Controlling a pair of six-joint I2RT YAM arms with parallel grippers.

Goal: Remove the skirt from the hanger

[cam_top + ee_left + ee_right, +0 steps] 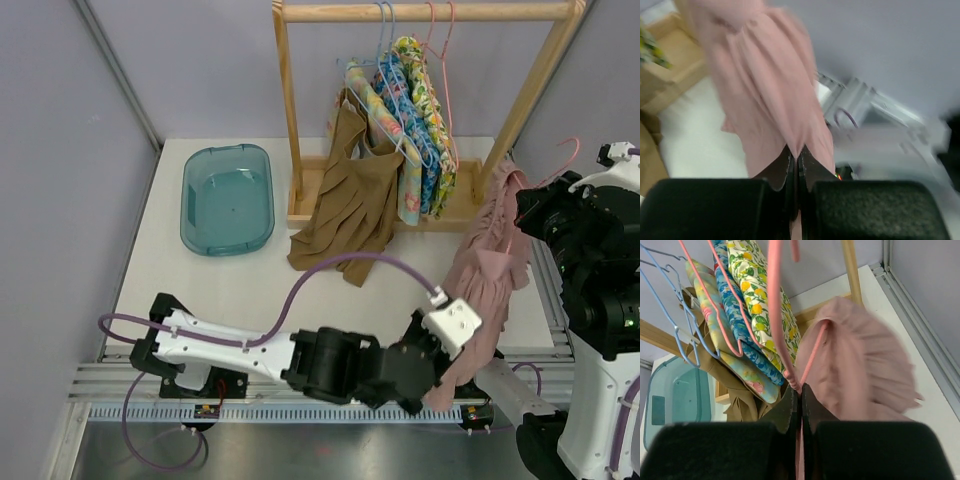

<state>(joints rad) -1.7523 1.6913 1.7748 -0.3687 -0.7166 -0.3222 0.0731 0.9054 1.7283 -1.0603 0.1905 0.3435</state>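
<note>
At lower centre the left gripper [436,383] clenches the hem of the pink skirt [488,255], which hangs at right from the pink hanger [774,315] pinched by the right gripper [800,390]. The waistband, seemingly bunched on one hanger arm, could snag, or the hem could slip free.

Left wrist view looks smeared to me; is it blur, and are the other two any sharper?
Left wrist: yes, the pink skirt and everything behind it are streaked; only the left gripper looks crisp. Right wrist: sharp on the pink hanger, skirt slightly soft. Top external: crisp except for the blurred left gripper, evenly lit, no glare.
</note>
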